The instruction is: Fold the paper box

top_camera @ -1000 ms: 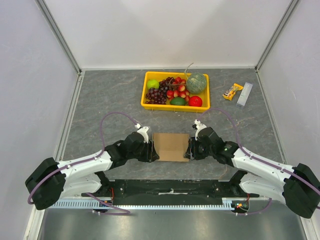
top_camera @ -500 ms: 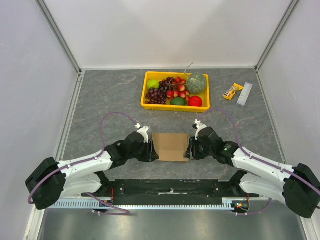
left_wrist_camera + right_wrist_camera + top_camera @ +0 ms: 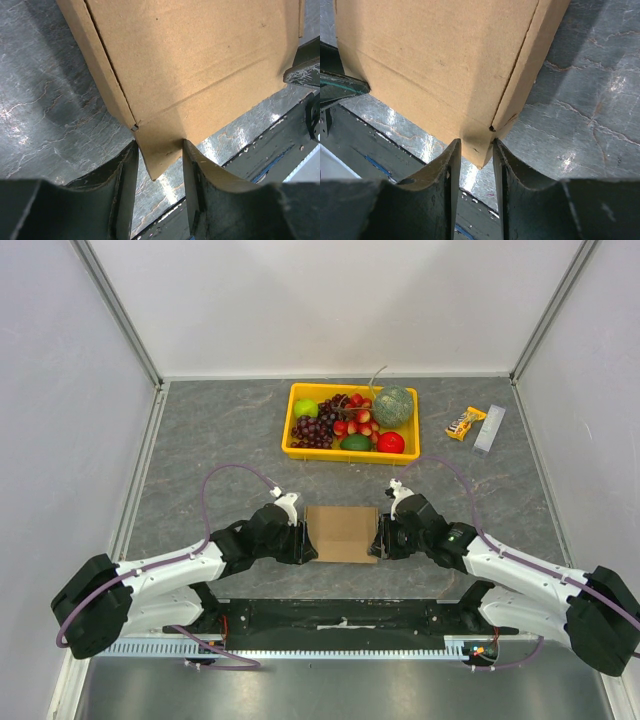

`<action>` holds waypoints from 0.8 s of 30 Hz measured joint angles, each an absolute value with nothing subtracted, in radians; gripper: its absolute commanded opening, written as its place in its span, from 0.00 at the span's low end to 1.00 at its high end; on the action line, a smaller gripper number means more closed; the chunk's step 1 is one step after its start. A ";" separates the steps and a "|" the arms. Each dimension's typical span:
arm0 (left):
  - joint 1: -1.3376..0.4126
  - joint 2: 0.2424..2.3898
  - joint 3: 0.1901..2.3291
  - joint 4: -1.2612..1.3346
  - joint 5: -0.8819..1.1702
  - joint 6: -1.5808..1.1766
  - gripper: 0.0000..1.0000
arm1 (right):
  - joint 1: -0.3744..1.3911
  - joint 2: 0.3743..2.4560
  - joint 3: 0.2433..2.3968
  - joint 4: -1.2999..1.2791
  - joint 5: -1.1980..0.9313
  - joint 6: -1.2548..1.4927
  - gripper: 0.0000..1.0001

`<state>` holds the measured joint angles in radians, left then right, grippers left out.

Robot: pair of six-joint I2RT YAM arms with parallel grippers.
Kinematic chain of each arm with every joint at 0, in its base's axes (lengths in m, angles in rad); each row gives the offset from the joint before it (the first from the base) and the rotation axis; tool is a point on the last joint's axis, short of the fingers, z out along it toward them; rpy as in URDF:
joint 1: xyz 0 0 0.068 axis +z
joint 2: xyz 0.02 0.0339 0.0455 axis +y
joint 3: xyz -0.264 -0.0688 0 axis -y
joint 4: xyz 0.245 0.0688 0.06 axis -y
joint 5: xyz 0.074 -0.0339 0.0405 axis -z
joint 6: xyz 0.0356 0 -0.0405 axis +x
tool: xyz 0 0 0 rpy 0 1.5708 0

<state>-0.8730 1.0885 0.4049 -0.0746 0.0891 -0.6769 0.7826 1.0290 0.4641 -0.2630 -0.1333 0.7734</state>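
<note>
The paper box [image 3: 342,533] is a plain brown cardboard box lying on the grey table just in front of the arm bases. My left gripper [image 3: 305,540] is at its left end and my right gripper [image 3: 378,538] at its right end. In the left wrist view the jaws [image 3: 159,150] close around a lower corner of the cardboard [image 3: 200,60], which touches both fingers. In the right wrist view the jaws [image 3: 476,147] pinch a bottom corner of the box [image 3: 435,60].
A yellow tray [image 3: 350,458] with fruit stands behind the box. A snack bar [image 3: 465,423] and a pale stick [image 3: 489,429] lie at the back right. The dark base rail [image 3: 340,615] runs close in front of the box.
</note>
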 measured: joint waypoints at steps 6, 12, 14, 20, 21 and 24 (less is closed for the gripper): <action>-0.873 1.089 0.405 -0.075 0.089 -0.677 0.45 | 0.783 1.031 0.464 -0.263 -0.134 0.783 0.38; -0.873 1.089 0.405 -0.075 0.089 -0.677 0.45 | 0.783 1.031 0.464 -0.263 -0.136 0.794 0.42; -0.873 1.089 0.405 -0.075 0.089 -0.677 0.45 | 0.783 1.031 0.464 -0.262 -0.139 0.796 0.44; -0.873 1.089 0.410 -0.074 0.092 -0.677 0.44 | 0.783 1.031 0.464 -0.255 -0.155 0.802 0.47; -0.873 1.089 0.411 -0.074 0.092 -0.677 0.44 | 0.783 1.032 0.464 -0.255 -0.157 0.804 0.47; -0.873 1.089 0.411 -0.075 0.092 -0.677 0.45 | 0.783 1.034 0.464 -0.257 -0.156 0.804 0.48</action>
<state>-0.8730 1.0885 0.4114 -0.0746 0.0917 -0.6773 0.7826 1.0344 0.4644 -0.2573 -0.1558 0.8036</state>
